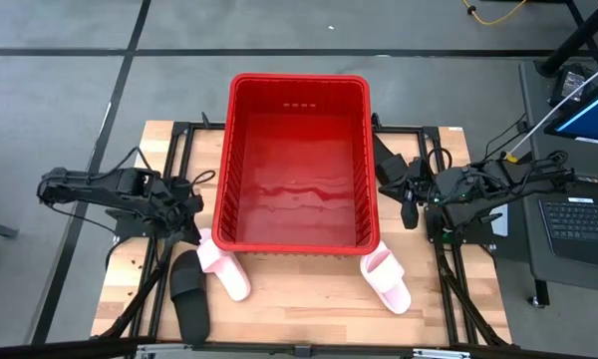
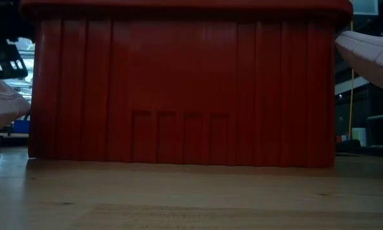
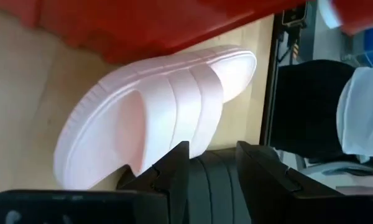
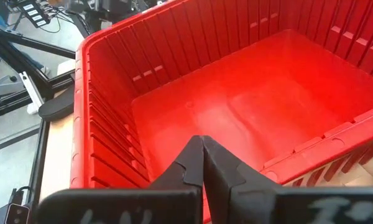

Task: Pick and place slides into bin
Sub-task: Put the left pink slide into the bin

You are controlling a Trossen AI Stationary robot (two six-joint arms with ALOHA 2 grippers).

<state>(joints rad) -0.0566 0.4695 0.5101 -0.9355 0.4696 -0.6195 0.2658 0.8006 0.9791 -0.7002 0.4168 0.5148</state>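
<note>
Pink slide (image 3: pixel 168 118) before parted left pincer (image 3: pixel 212 158) beside red bin (image 1: pixel 297 95) (right pincer (image 4: pixel 203 149) closed, empty).

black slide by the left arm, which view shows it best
High view: the black slide lies whole on the table beside a pink slide. Left wrist view shows only a dark part; low and right wrist views don't clearly show it.

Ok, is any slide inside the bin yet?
No: the high view shows the bin's red floor bare, with both pink slides and a black slide on the table outside it.
</note>
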